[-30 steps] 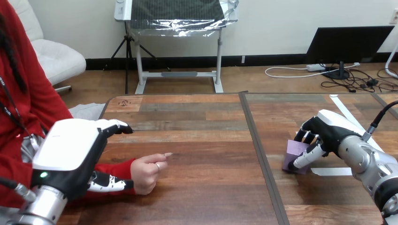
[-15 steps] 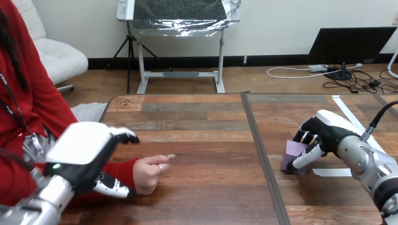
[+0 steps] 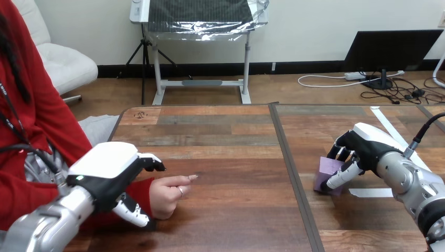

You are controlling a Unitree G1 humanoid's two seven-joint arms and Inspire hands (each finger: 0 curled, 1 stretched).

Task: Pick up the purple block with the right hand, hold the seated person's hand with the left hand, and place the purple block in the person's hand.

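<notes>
**Block gripped at right; left grip unconfirmed**

My right robot hand (image 3: pixel 362 149) was closed on the purple block (image 3: pixel 326 172), fingers behind it and thumb on its near face. The block sat on the tabletop (image 3: pixel 225 157), right half. My left robot hand (image 3: pixel 107 170) stood over the person's red-sleeved wrist (image 3: pixel 141 189); any grip could not be told. The person's hand (image 3: pixel 165 195) rested loosely fisted beside it, well apart from the block.

No text, label, brand mark, number or sign is legible on any surface, near or far, left or right.
</notes>
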